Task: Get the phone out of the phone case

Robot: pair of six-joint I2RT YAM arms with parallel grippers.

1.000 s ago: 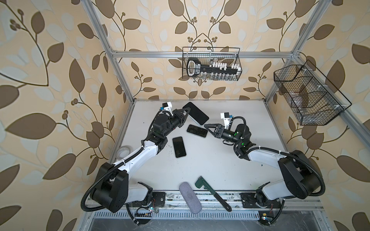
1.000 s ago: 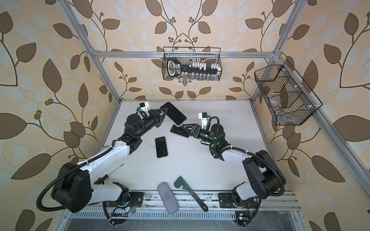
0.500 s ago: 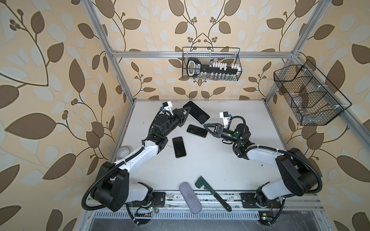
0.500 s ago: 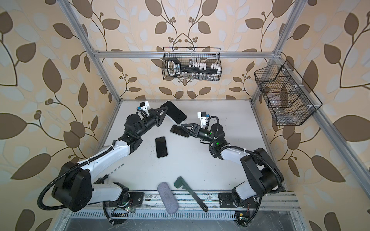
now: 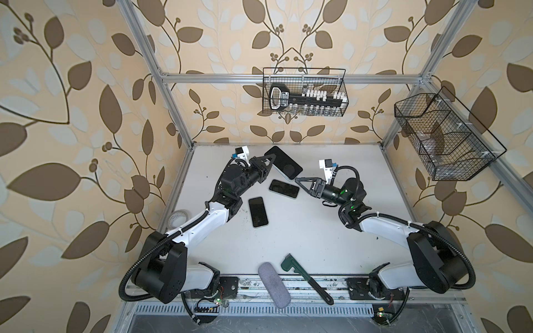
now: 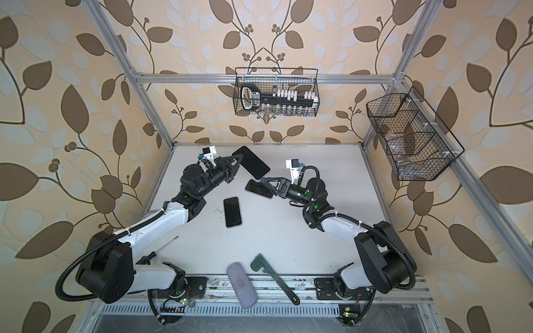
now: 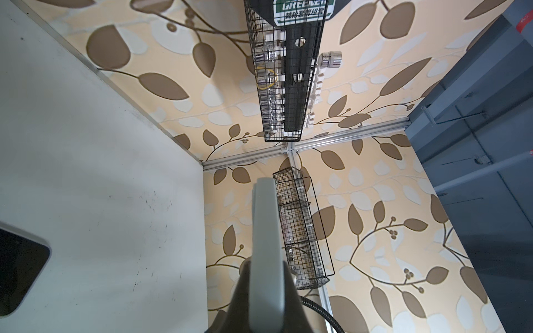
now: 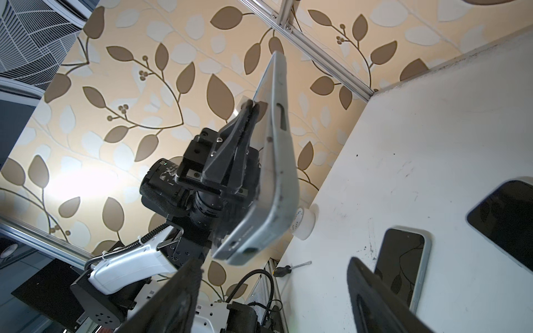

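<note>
My left gripper (image 5: 272,162) was clamped shut on one edge of the phone (image 5: 284,165), lifting it tilted clear of the table (image 5: 317,236) near the back. Its grey phone case (image 8: 278,173) was turned toward the right gripper (image 5: 298,181), which hung wide open and empty just beside it, placed, I judged, to pry the two apart.

Robot lab test cell: aluminium frame (image 5: 216,78), leaf wallpaper panels (image 5: 72,115), wire tool baskets (image 5: 302,69), white tabletop (image 5: 317,230).

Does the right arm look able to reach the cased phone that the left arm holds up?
Probably yes. The right gripper, jaws open, points at the cased phone, which the left gripper holds off the table close ahead. Nothing stands between them.
</note>
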